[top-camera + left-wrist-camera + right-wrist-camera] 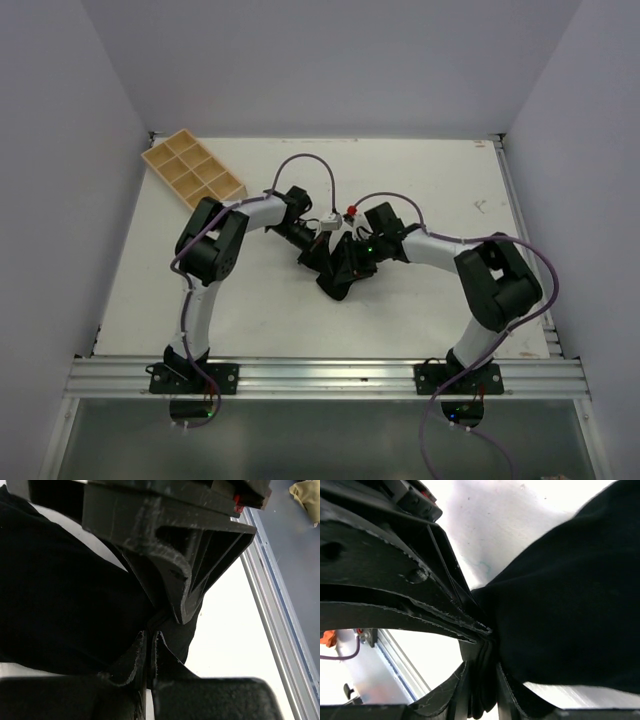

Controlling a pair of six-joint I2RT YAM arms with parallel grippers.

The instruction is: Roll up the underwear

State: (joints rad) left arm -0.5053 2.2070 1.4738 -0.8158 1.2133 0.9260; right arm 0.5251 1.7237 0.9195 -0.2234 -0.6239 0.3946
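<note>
Black underwear [338, 272] lying bunched at the middle of the white bench [420, 190], both arms meeting over it, left end effector [148, 640] clamping tight on its edge, right end effector [481, 680] standing slightly parted, a fabric fold sitting between its fingers.

apparently plain black underwear [338, 280], white table [260, 310], tan tray [192, 168]

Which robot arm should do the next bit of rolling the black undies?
Right, probably. The left gripper is pinched shut on the underwear, so it can hold the cloth steady. The right gripper has wider-set jaws with cloth between them; its hold is unclear.
</note>
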